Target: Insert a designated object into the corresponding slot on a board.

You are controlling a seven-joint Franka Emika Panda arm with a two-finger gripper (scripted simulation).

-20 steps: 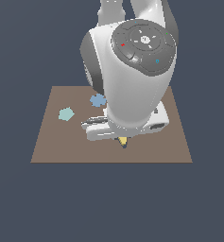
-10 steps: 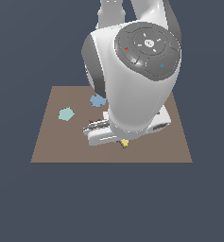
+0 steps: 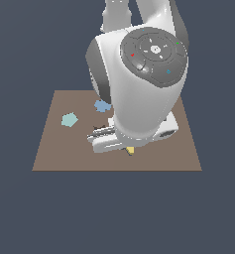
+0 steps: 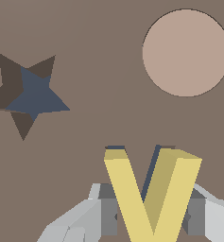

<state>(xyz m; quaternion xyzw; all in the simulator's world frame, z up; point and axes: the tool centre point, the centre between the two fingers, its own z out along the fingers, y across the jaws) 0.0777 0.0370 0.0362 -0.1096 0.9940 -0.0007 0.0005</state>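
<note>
In the exterior view, the arm is hiding part of the flat brown square board (image 3: 54,149); a yellow tip is peeking out beneath the gripper (image 3: 129,149). In the wrist view, the jaws are pinching the thick yellow V-shaped block (image 4: 149,194) by its outer flanks, closed snugly on it, directly over the dark navy V-shaped slot (image 4: 151,163). It is looking rigid, light and smooth, so a flank grip seems right.

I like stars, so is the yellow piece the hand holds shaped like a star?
No, the yellow block between the hand fingers is a V shape.

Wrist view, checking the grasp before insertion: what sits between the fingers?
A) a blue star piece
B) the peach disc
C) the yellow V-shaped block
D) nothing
C: the yellow V-shaped block sits between the grey fingers, while the peach disc lies apart on the board.
</note>
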